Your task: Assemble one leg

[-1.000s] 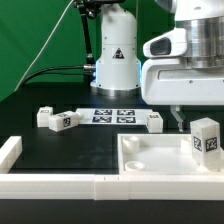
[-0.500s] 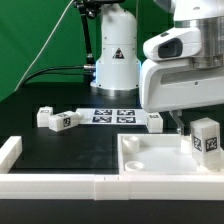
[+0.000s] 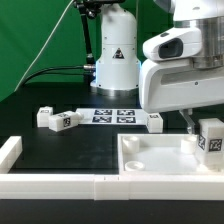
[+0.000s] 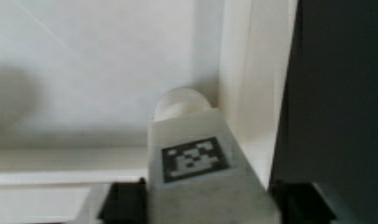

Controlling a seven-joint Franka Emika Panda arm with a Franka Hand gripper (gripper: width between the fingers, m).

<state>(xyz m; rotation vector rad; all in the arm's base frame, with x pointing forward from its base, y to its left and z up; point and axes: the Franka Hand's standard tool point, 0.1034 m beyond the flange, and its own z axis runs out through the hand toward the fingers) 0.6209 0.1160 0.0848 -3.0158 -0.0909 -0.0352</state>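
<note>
The leg (image 3: 210, 139) sits upright between the jaws of the gripper (image 4: 207, 203), apparently clamped by them

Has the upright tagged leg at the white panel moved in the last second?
Yes. The leg has shifted toward the exterior view's right, farther from the marker board.

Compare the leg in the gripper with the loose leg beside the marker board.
The held leg stands upright over the panel; the loose leg lies low on the table. The gripper clamps the held leg; nothing touches the loose leg. Both are white blocks with a black-and-white tag.
</note>
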